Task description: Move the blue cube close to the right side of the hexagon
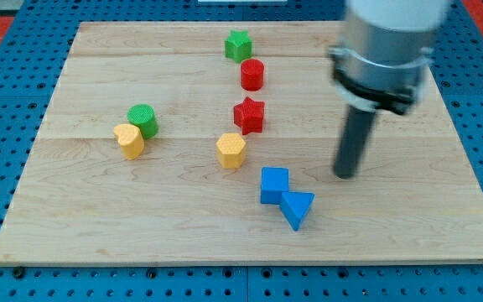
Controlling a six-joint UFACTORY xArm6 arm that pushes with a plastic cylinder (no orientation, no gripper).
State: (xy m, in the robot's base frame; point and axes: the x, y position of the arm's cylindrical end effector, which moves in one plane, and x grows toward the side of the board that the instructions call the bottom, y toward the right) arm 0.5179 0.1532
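The blue cube [274,184] lies on the wooden board, below and to the right of the yellow hexagon [231,150]. A blue triangle [297,207] touches the cube's lower right corner. My tip [345,174] rests on the board to the right of the blue cube, a cube's width or so away, touching no block. The dark rod rises from it to the grey arm at the view's top right.
A red star [249,114] sits just above the hexagon, with a red cylinder [251,75] and a green star [238,45] further up. A green cylinder [143,120] and a yellow heart [129,140] sit together at the left. Blue pegboard surrounds the board [99,210].
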